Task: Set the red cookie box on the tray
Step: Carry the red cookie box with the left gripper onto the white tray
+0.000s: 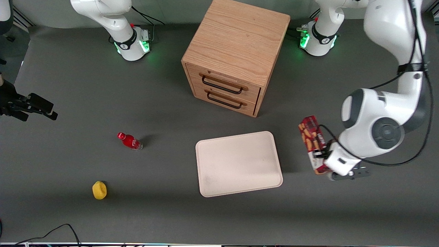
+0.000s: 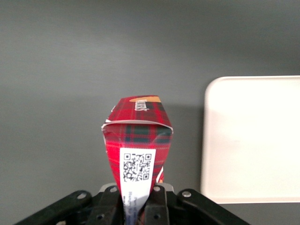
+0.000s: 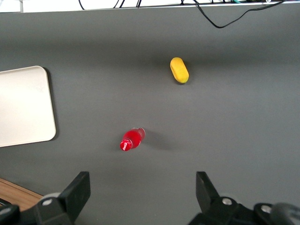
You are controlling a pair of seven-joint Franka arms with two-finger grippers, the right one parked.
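The red cookie box [image 1: 311, 140] is held up above the table, beside the tray [image 1: 238, 163] on the working arm's side. My gripper [image 1: 322, 158] is shut on the box near one end. In the left wrist view the red cookie box [image 2: 137, 140] sticks out from between the black fingers [image 2: 157, 206], showing its tartan end and a white QR label. The cream-white tray [image 2: 253, 140] lies flat on the table beside the box, with nothing on it. A strip of bare table separates the box from the tray's rim.
A wooden two-drawer cabinet [image 1: 233, 55] stands farther from the front camera than the tray. A small red bottle [image 1: 129, 141] and a yellow object [image 1: 99, 190] lie toward the parked arm's end of the table.
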